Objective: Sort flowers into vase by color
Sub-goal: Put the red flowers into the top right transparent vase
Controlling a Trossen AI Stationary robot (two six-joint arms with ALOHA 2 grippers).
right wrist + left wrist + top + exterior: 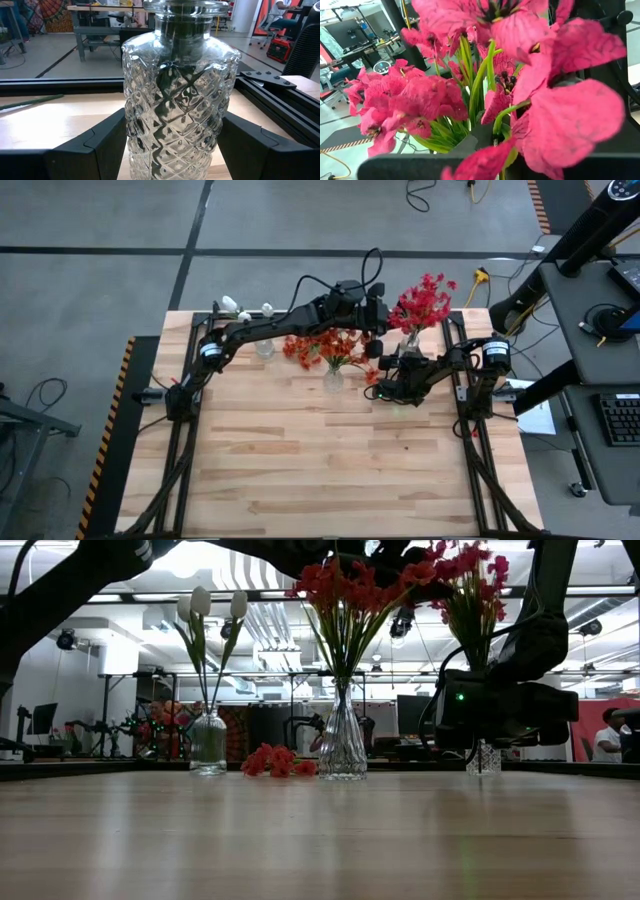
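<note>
Three glass vases stand along the far side of the table. The left vase (208, 743) holds white flowers (200, 605). The middle vase (342, 740) holds orange-red flowers (335, 345). The right, cut-glass vase (175, 115) holds crimson flowers (425, 302). My left gripper (393, 317) reaches in among the crimson blooms (420, 100) and is shut on a green stem there. My right gripper (403, 365) stands low at the table, its fingers closed on the cut-glass vase. One orange-red flower (275, 760) lies on the table between the left and middle vases. My left gripper pinches a green stem (496, 122) of the crimson flowers just under the blooms, coming in about level from the table's left. The blooms hide the fingertips. The spray stands upright above the cut-glass vase. My right gripper holds the cut-glass vase by its belly (131, 131), one finger (100, 145) on each side. The fingers lie level, low over the table. The vase stands upright on the table.
Black frame rails (465, 380) run along the table's left and right edges. The near half of the wooden table (330, 470) holds no objects. A person sits in the room at the far right (605, 735).
</note>
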